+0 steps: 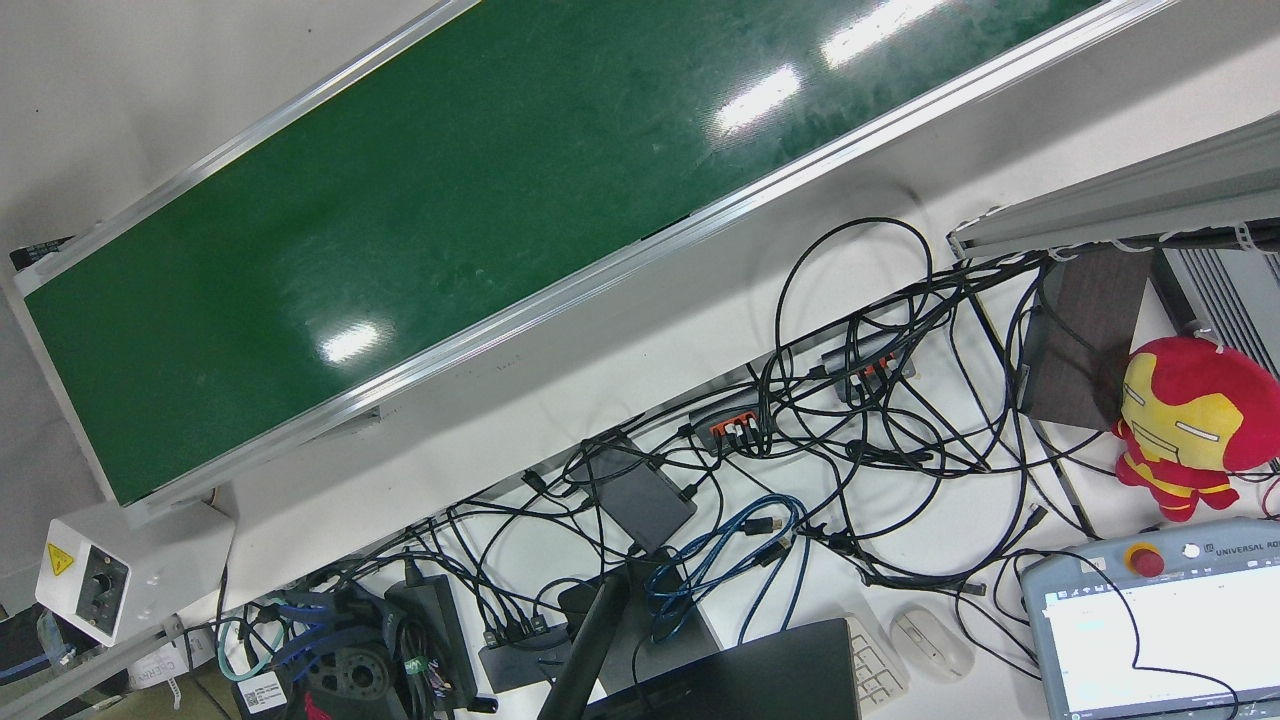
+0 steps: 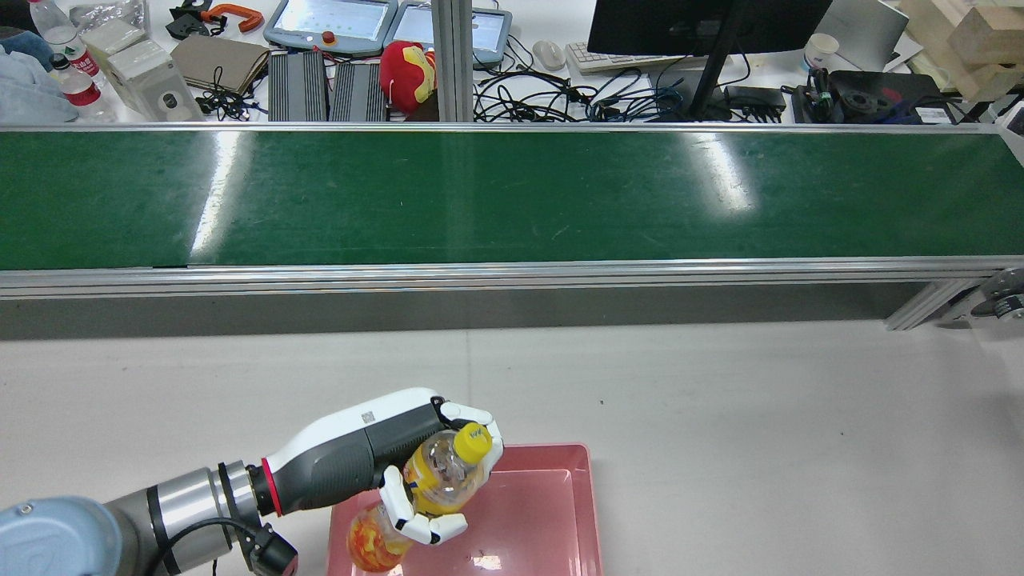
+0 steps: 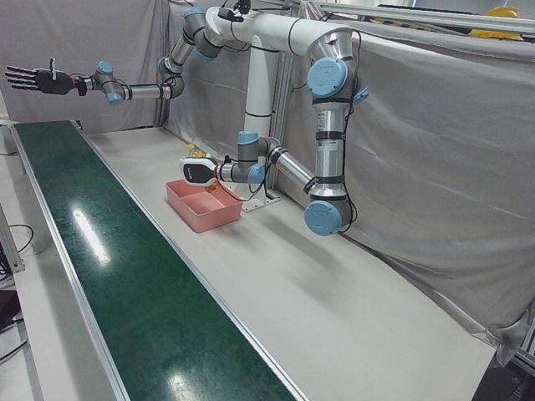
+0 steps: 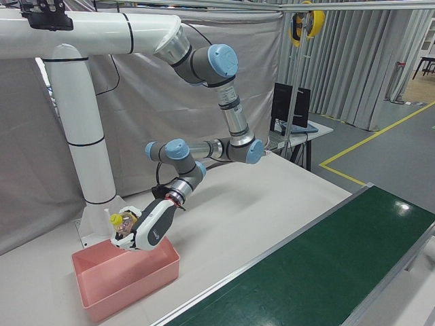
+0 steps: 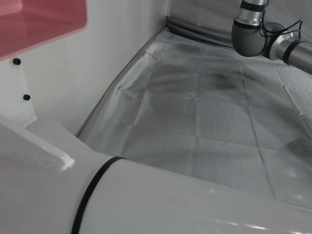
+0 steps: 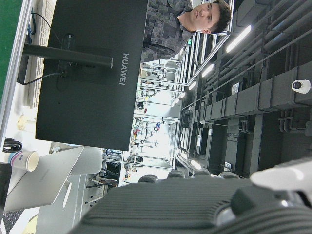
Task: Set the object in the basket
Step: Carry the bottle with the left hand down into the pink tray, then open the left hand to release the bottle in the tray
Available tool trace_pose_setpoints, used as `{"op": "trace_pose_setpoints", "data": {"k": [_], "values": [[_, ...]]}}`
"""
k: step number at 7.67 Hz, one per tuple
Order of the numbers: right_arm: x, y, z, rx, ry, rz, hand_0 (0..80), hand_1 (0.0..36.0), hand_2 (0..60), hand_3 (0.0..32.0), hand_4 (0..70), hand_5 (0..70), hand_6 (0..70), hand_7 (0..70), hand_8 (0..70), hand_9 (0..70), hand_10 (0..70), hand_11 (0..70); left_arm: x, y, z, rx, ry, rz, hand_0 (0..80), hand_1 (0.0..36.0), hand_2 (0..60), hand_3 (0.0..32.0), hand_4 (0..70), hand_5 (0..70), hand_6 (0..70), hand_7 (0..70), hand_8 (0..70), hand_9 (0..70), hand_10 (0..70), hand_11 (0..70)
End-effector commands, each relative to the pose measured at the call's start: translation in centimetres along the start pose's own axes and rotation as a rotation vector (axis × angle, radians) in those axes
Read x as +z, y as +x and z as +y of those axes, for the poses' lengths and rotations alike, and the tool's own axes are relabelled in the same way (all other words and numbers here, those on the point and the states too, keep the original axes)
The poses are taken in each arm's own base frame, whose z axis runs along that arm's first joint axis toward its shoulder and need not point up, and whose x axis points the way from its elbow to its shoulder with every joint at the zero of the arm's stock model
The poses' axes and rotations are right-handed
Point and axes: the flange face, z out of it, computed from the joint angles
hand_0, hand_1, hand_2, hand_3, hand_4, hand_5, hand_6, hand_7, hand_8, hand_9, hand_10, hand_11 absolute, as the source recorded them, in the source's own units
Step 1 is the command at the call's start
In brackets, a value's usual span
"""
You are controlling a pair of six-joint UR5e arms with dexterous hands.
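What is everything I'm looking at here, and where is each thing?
Bottle: one, orange drink with a yellow cap, held over the basket's near-left corner.
Basket: one, pink, on the white table in front of the robot.
Conveyor belt: one, green, running across the far side of the table.
Plush toy: one, red and yellow, on the cluttered desk beyond the belt.
Cables: a black tangle, same desk.
Monitor: one, black, same desk.
Left hand: white and grey, closed around the bottle.
Right hand: dark, fingers spread, raised high and away from the basket.
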Motion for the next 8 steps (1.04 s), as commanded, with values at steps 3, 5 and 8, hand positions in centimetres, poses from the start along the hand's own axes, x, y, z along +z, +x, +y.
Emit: {"op": "trace_pose_setpoints", "data": {"k": [3, 5, 8], "values": [[0.0, 0.0, -0.1, 0.000, 0.002, 0.000, 0.0, 0.0, 0.0, 0.0, 0.0, 0.0, 0.0, 0.0, 0.0, 0.0, 0.0, 0.0, -0.3, -4.9, 0.9, -0.011, 0.063, -0.032, 46.9, 6.0, 0.7, 0.0, 14.7, 46.9, 17.4, 27.5, 29.1, 39.7, 39.1, 55.4], [0.0, 0.0, -0.1, 0.000, 0.002, 0.000, 0.0, 0.0, 0.0, 0.0, 0.0, 0.0, 0.0, 0.0, 0.0, 0.0, 0.0, 0.0, -1.5, -4.6, -0.4, 0.000, 0.084, -0.040, 44.3, 0.7, 0.0, 0.0, 2.2, 39.0, 4.2, 11.1, 14.1, 20.3, 24.0, 35.4], [0.0, 0.0, 0.0, 0.000, 0.000, 0.000, 0.0, 0.0, 0.0, 0.0, 0.0, 0.0, 0.0, 0.0, 0.0, 0.0, 0.0, 0.0, -2.3, -1.9, -0.4, 0.006, 0.070, 0.014, 7.8, 0.0, 0.0, 0.0, 0.0, 19.3, 0.0, 0.0, 7.2, 9.6, 9.8, 13.7]]}}
